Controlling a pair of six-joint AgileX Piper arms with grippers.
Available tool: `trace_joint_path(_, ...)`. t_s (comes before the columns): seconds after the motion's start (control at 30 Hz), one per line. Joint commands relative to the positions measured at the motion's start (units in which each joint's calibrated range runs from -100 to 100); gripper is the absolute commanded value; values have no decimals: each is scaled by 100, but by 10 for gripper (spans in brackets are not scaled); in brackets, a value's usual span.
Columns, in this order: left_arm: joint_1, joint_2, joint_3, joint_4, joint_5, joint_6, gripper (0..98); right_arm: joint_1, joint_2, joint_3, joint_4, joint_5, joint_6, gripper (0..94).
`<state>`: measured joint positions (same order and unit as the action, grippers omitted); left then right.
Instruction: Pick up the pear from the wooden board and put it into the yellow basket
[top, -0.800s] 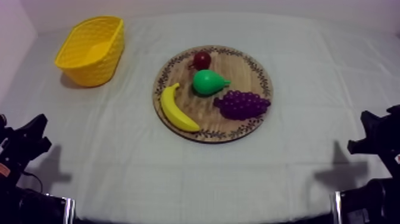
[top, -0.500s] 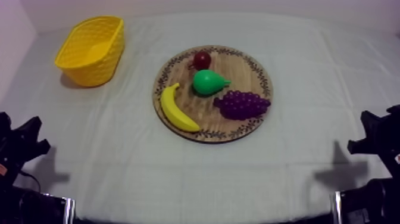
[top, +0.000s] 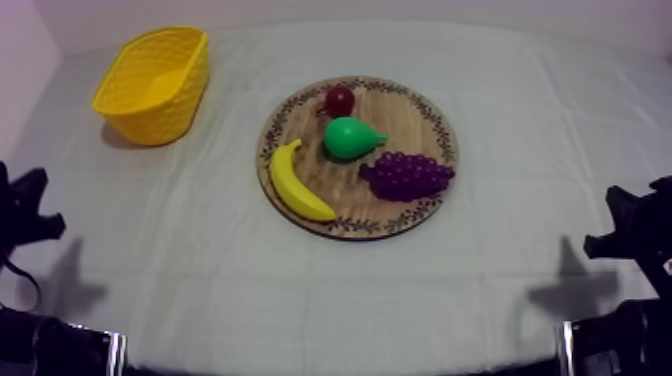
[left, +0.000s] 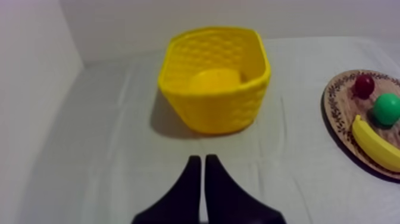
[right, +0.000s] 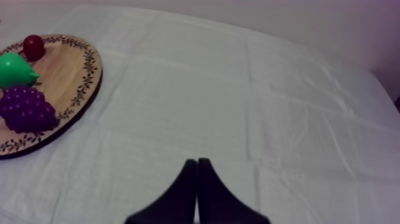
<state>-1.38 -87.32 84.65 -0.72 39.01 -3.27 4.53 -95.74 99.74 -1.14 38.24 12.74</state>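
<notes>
Our left gripper (left: 200, 164), a closed black wedge, faces the lattice-walled yellow basket (left: 211, 113); our right gripper (right: 196, 164), also closed, sits well off the smooth pear (right: 15, 70).

The cloth (top: 200, 290) is matt grey-white fabric with creased fold lines. The board (top: 420, 110) is plain wood, matt, with the grain showing and a dark pattern round the rim. The basket (left: 214, 110) looks like moulded yellow plastic with woven-textured walls. The pear (top: 350, 138), banana (top: 297, 185) and small red fruit (top: 339, 100) are smooth, slightly glossy plastic, and the grapes (top: 407, 175) are bumpy. My left gripper (left: 202, 158) is matt black.
</notes>
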Motion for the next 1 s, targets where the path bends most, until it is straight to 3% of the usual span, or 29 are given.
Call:
trace_joint_path(0.0,-5,1163,-1344,51,60,-348,1,-1,-2,4,0,-1,-1,3)
trace_joint_path(0.13,68,2505,-2903,225,290,-857,1,-1,-2,4,0,-1,-4,3)
trace_joint_path(0.27,316,3752,-4376,215,525,-1193,1,-1,-2,4,0,-1,-2,3)
trace_joint_path(0.5,1291,5844,-6717,-390,903,-1234,2,-1,-2,4,0,-1,-3,3)
trace_joint_path(0.7,2096,7191,-7691,-728,742,-1244,6,-1,-2,4,0,-1,-2,3)
trace_joint_path(0.97,2817,8646,-7822,-872,329,-1074,8,-1,-2,4,0,-1,-2,3)
